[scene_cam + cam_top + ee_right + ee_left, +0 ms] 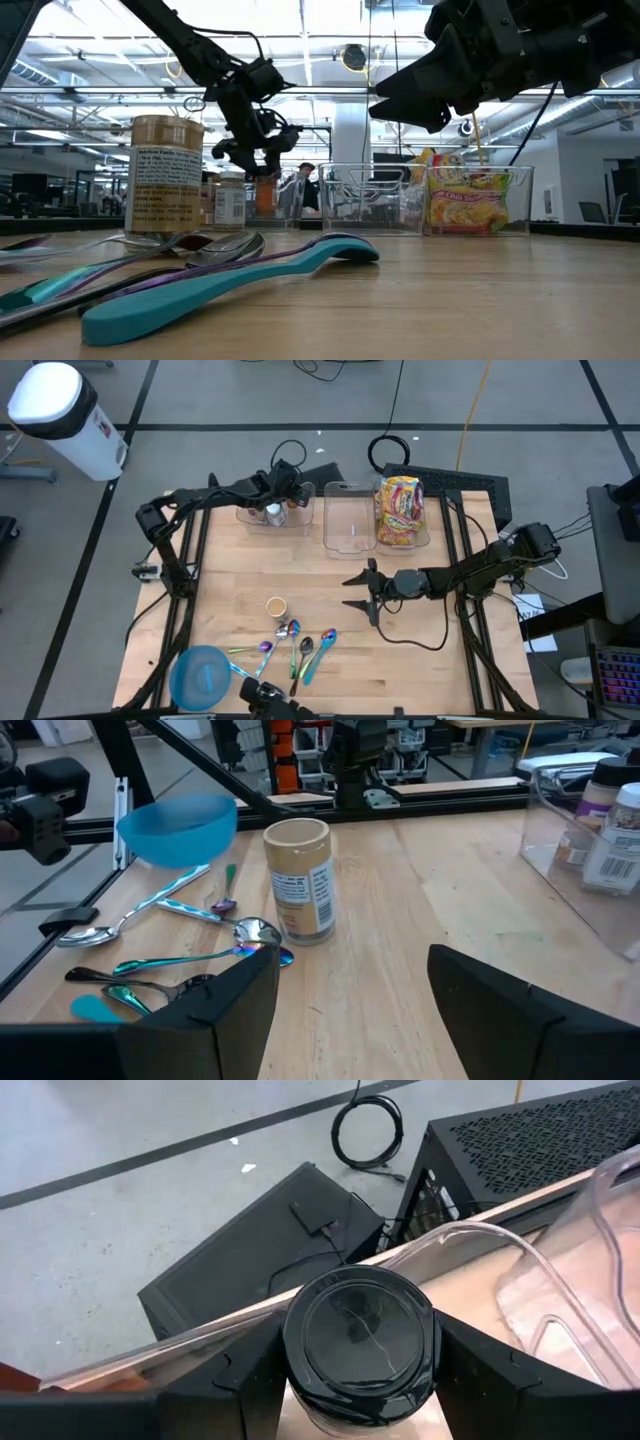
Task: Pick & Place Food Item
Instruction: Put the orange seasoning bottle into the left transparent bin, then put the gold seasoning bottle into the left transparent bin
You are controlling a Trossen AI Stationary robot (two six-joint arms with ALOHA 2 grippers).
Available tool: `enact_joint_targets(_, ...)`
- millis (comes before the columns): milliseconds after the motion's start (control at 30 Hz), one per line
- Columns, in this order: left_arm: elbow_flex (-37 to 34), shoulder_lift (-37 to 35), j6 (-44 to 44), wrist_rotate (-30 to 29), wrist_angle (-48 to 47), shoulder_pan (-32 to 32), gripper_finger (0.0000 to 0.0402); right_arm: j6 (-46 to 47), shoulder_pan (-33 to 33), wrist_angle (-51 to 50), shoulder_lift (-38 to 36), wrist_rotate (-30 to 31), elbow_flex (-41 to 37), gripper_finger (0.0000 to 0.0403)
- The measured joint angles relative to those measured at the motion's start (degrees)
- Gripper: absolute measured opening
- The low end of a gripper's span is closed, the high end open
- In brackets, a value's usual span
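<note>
Two claws are mine: my left claw [360, 1380] grips a black-lidded round jar [360, 1342] upright over the far-left clear plastic bin [275, 515], while my right claw [362, 592], open and empty, hovers nearer the small tan paper-labelled jar [276, 606].

I count three clear bins [349, 518] along my worktop's far edge, six spoons [300, 650] and one blue bowl [201, 677] near the front edge, one upright jar [277, 606] mid-worktop.
</note>
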Motion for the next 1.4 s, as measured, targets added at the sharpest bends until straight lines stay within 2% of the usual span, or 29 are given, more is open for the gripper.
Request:
enact_joint_targets(533,-2.9,0.0,-1.4,-0.7,1.5,0.4,0.0213,-0.4,-0.5,0.4,0.0,0.0,0.0,0.0247)
enact_joint_targets(867,-2.9,0.0,2.1,-0.6,1.3,0.2,0.0269,0.2,-1.1,0.4,0.0,0.0,0.0,0.0247)
enact_joint_targets(1067,-2.9,0.0,3.8,-0.6,1.2,0.2,0.0281,0.2,-1.1,0.3,0.0,0.0,0.0,0.0247)
enact_joint_targets(1233,-2.9,-3.7,6.9,2.7,0.8,0.2,0.0276,0.3,-1.1,0.3,0.0,0.0,0.0,0.0247)
enact_joint_targets(1400,-2.9,-10.6,7.7,7.0,0.0,0.0,0.0274,0.1,-1.1,0.3,0.0,0.0,0.0,0.0247)
